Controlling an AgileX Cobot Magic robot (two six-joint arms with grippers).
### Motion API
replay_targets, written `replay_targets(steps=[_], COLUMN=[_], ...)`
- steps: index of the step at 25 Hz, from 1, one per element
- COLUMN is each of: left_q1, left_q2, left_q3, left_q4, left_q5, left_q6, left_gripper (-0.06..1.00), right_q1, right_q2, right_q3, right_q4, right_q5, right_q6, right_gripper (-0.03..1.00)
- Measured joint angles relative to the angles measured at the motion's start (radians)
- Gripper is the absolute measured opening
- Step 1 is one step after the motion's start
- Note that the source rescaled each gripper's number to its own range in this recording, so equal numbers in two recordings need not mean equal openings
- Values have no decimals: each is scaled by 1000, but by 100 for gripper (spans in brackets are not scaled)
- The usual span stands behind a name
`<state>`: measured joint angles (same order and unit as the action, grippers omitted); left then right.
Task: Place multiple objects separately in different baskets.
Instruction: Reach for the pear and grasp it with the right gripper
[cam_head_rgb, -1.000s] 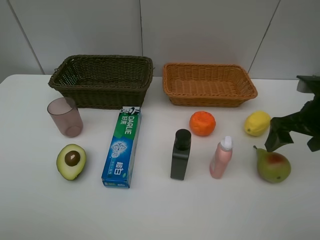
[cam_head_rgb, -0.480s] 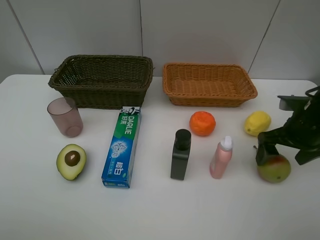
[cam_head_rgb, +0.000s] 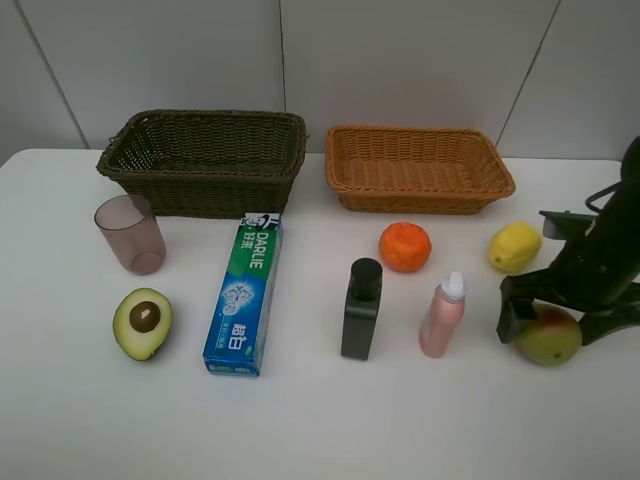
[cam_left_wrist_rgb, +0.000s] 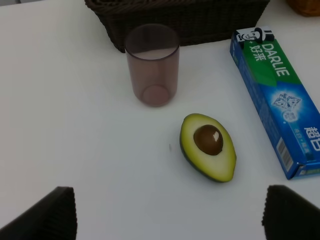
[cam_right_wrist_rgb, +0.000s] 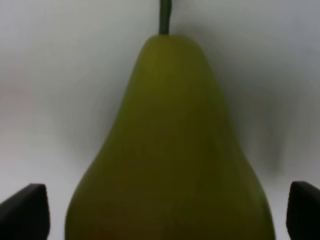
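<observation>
Begin with the near row. Your right gripper (cam_head_rgb: 553, 322) has dropped onto the pear (cam_head_rgb: 545, 340), which lies on the table (cam_head_rgb: 300, 430) at about 4 o'clock in the high view. A second ago that arm hung higher, out by the 3 o'clock edge and clear of the fruit. Now its fingers (cam_right_wrist_rgb: 22, 212) stand wide, one on each flank of the pear. The wrist view shows a sliver of table between each finger and the skin, so nothing is gripped yet. The pear itself has not shifted.

Nothing else in that row has moved. The pink bottle (cam_head_rgb: 441, 316) stands at the pear's 9 o'clock, then come the black bottle (cam_head_rgb: 361, 310), the box (cam_head_rgb: 243, 298) and the avocado (cam_head_rgb: 142, 322). Your left gripper (cam_left_wrist_rgb: 170, 217) hovers on the near side of the avocado, fingers wide and empty.

Farther back, the lemon (cam_head_rgb: 514, 246) sits at the pear's 11 o'clock, close to the arm. The orange (cam_head_rgb: 405, 247) and the cup (cam_head_rgb: 130, 234) are also where they were.

Farthest are the dark basket (cam_head_rgb: 200, 190) at 11 o'clock and the tan basket (cam_head_rgb: 420, 203) at 1 o'clock, both with nothing in them.

So no object is sorted yet, and the approach to the first pick looks finished. Your next step is likely to close on the pear. Mind the lemon when you lift.
</observation>
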<state>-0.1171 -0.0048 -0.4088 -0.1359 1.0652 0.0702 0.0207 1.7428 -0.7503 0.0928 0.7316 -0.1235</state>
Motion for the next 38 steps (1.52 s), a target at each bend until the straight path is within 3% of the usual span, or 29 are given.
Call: replay_targets(steps=[16,19,20,22,23,38], left_q1=[0,0,0,0,0,0], left_q2=[0,0,0,0,0,0], left_q3=[0,0,0,0,0,0], left_q4=[0,0,0,0,0,0], left_q5=[0,0,0,0,0,0], left_q6=[0,0,0,0,0,0], left_gripper=[98,98,98,98,98,98], right_q1=[0,0,0,0,0,0], right_q2=[51,51,52,54,55,55], right_q3=[-1,-1,-1,-1,-1,-1], right_q4=[8,7,7,5,2,-31], right_q5=[-37,-36,-35,-27,-20,35], right_q6=[0,1,5,8,11,12], right_gripper=[100,90,83,61,58,58])
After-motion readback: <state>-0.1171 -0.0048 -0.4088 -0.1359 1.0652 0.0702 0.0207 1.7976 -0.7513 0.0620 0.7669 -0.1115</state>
